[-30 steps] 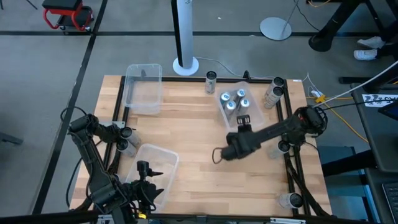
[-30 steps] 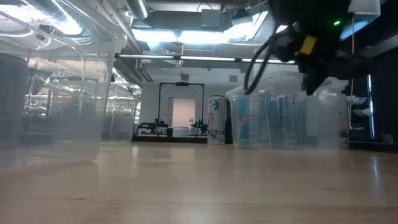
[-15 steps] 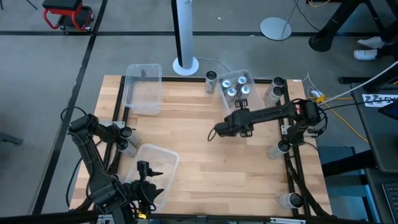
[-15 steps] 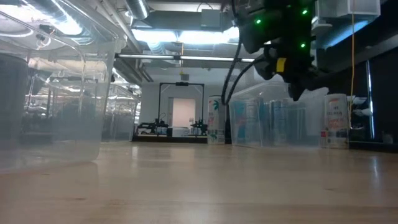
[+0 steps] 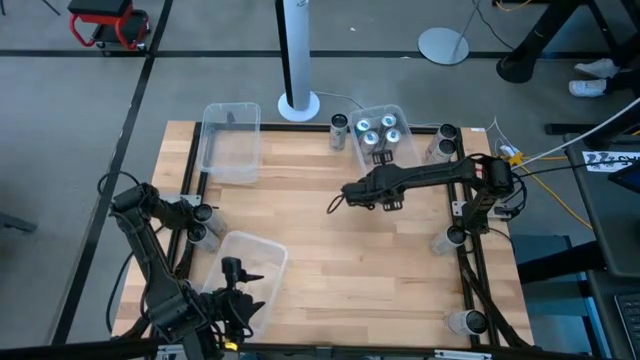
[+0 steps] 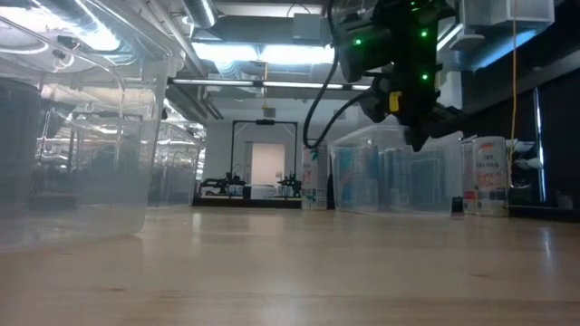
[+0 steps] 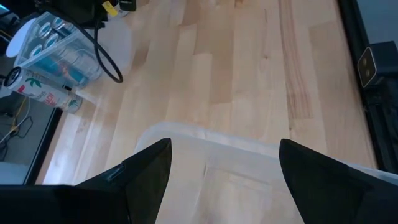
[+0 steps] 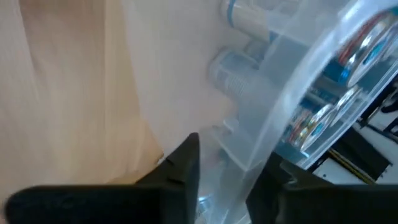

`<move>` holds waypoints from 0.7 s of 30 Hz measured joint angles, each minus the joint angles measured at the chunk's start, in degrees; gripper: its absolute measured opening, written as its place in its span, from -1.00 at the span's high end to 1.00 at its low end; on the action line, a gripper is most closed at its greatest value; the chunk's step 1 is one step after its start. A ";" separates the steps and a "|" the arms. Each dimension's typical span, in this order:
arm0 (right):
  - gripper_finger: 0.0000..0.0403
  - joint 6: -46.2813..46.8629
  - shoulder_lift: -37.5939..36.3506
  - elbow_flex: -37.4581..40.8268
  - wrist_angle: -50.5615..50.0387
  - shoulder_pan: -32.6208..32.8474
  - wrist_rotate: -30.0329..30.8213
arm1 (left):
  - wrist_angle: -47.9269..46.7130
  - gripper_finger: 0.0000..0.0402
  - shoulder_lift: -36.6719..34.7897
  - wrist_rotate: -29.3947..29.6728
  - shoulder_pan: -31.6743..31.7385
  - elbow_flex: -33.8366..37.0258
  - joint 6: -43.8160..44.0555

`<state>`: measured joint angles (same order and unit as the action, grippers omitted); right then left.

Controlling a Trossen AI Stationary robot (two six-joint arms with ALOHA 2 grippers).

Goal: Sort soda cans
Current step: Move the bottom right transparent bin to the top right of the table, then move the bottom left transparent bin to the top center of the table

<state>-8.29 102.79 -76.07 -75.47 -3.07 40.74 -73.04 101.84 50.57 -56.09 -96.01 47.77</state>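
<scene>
Right arm [image 5: 430, 180] is stretched flat across the table from its 3 o'clock base, wrist turned up toward 1 o'clock. There the right gripper [image 8: 227, 180] straddles the near wall of the clear bin [image 5: 382, 150]. Clamped on that wall or just around it? Cannot tell; from above the arm's own bulk hides the contact.

Four silver, blue-topped soda cans [image 5: 372, 138] stand upright inside that bin. One more can [image 5: 340, 124] stands just beside it at 12 o'clock. Other cans sit along the 3 o'clock rail [image 5: 455, 235] and the 9 o'clock rail [image 5: 203, 212], too small to tell their colours.

Left arm [image 5: 150, 250] is folded back at 7 o'clock. The left gripper [image 7: 224, 180] hangs over a second clear bin [image 5: 262, 252], jaws spread wide, gripping nothing. Its wrist view cuts off most of that bin.

A third bin [image 5: 230, 140] sits at 11 o'clock.

From table level, the right arm hangs dark in front of the can bin [image 6: 399, 181], and its tip shows plainly against the plastic.
</scene>
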 joint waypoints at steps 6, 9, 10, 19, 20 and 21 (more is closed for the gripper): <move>0.09 -3.95 -0.79 0.00 -1.18 0.04 -1.29 | 0.01 -0.42 0.00 0.00 -0.01 0.00 0.04; -0.03 -4.68 -2.65 0.00 -1.66 0.04 -1.31 | 0.05 -0.42 0.00 0.00 0.10 0.00 -0.20; -0.06 -5.41 -3.26 0.00 -2.00 0.04 -1.28 | 0.04 -0.42 0.00 0.00 0.23 0.00 -0.17; -0.13 -5.89 -11.59 -0.02 -5.44 0.09 -1.28 | -0.10 -0.42 0.00 -0.25 2.14 0.00 0.04; -0.12 -6.47 -12.55 -0.02 -5.54 0.09 -1.28 | -0.37 -0.42 0.00 -0.65 2.41 0.00 0.04; -0.12 -6.99 -13.50 -0.02 -5.42 0.11 -1.32 | -0.68 -0.42 0.00 -1.15 2.72 0.00 0.04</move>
<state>-15.28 89.29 -76.09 -80.90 -2.96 39.42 -73.73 101.84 49.42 -53.37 -96.01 47.81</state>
